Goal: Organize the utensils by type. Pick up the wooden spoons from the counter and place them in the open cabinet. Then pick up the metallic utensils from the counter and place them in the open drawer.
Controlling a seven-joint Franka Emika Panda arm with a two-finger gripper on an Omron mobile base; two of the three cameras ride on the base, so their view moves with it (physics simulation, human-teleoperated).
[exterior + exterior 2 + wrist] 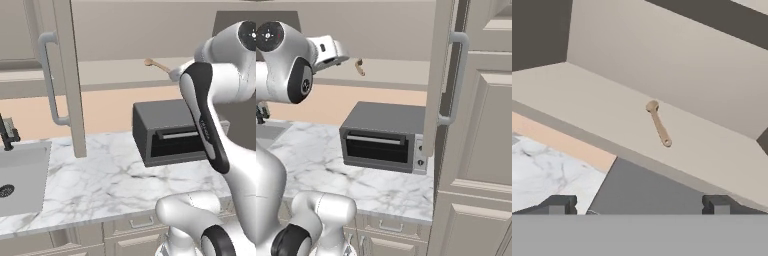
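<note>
A small tan wooden spoon [658, 123], slim-handled with a rounded bowl, is lying flat on the smooth beige shelf [587, 95] of the open cabinet, well back from the shelf's front edge with bare shelf lying all around it. The gripper [639, 204] is hanging released in front of that edge, its two dark fingertips standing wide apart and holding nothing. Below, a boxy dark grey toaster oven [387, 137] is sitting on the grey-veined white marble counter [100, 185], beside the opened cabinet door [65, 75] with its bar handle.

grey toaster oven [383, 137], steel sink [22, 175], dark faucet [7, 134]
</note>
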